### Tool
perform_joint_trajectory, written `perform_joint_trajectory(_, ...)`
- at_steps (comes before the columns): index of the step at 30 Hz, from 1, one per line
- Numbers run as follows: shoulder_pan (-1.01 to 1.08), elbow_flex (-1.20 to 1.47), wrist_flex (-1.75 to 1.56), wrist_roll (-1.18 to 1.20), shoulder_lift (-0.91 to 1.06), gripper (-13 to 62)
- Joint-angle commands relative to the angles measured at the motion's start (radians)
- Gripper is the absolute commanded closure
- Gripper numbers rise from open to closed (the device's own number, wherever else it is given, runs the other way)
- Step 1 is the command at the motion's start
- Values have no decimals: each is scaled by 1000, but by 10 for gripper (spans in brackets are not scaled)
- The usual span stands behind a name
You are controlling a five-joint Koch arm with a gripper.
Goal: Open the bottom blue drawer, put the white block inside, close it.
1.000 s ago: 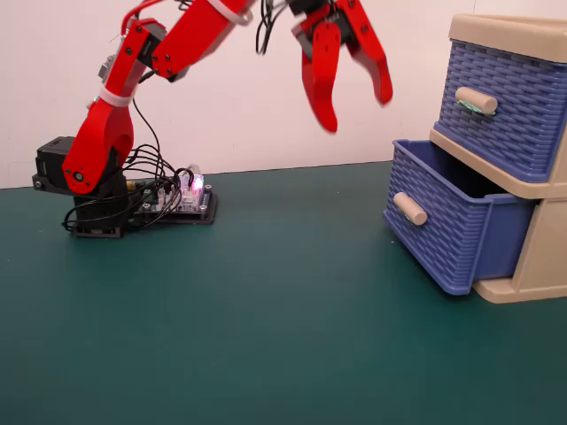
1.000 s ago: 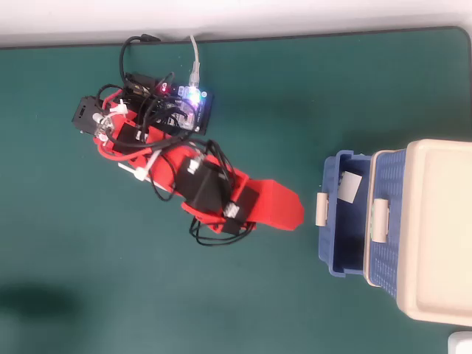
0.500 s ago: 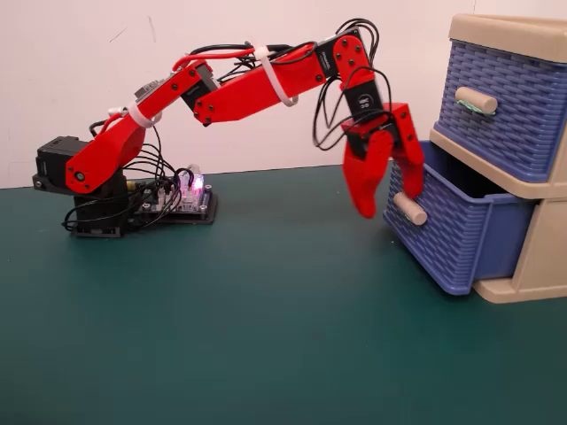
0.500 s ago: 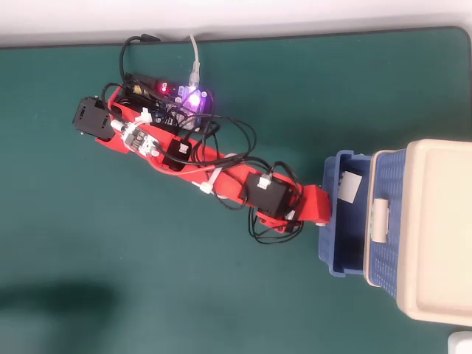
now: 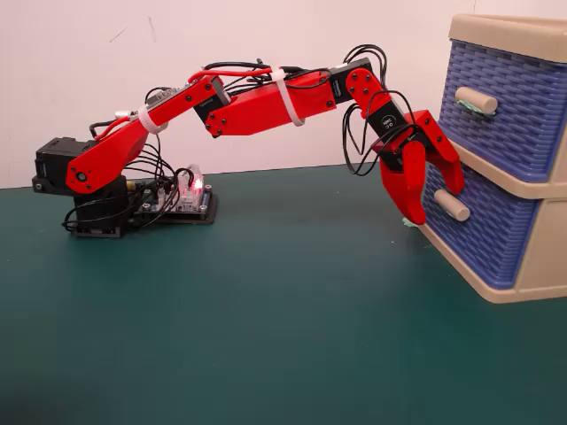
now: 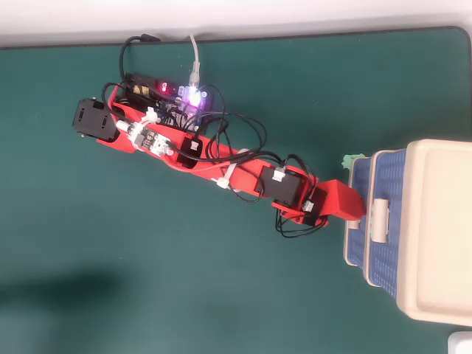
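Observation:
The bottom blue drawer (image 5: 483, 237) (image 6: 355, 251) sits pushed into the beige cabinet (image 5: 532, 270) (image 6: 435, 228), its front nearly flush with the frame. My red gripper (image 5: 436, 204) (image 6: 354, 210) is open and presses against that front. Its two fingers straddle the plain beige handle (image 5: 453, 206) without closing on it. The white block is hidden from both views.
The upper blue drawer (image 5: 509, 106) is closed; its handle (image 5: 476, 100) carries a green mark. A small green scrap (image 5: 406, 222) (image 6: 352, 158) lies on the mat by the cabinet's corner. The arm's base and lit controller board (image 5: 182, 197) (image 6: 184, 99) are at the left.
The gripper came down from high, reached right to the open bottom drawer's front, and the drawer slid into the cabinet. The white block seen inside earlier is now covered.

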Motion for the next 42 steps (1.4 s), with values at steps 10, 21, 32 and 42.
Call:
perform_joint_trajectory(10,477,98,761,-86,810,154)
perform_joint_trajectory(21,1319,1312,611,-1034,1270,155)
perform_joint_trajectory(32,1351,2361,365,-1083,1658,153)
perform_joint_trajectory(42,1348,2341,394,-1086,1655,151)
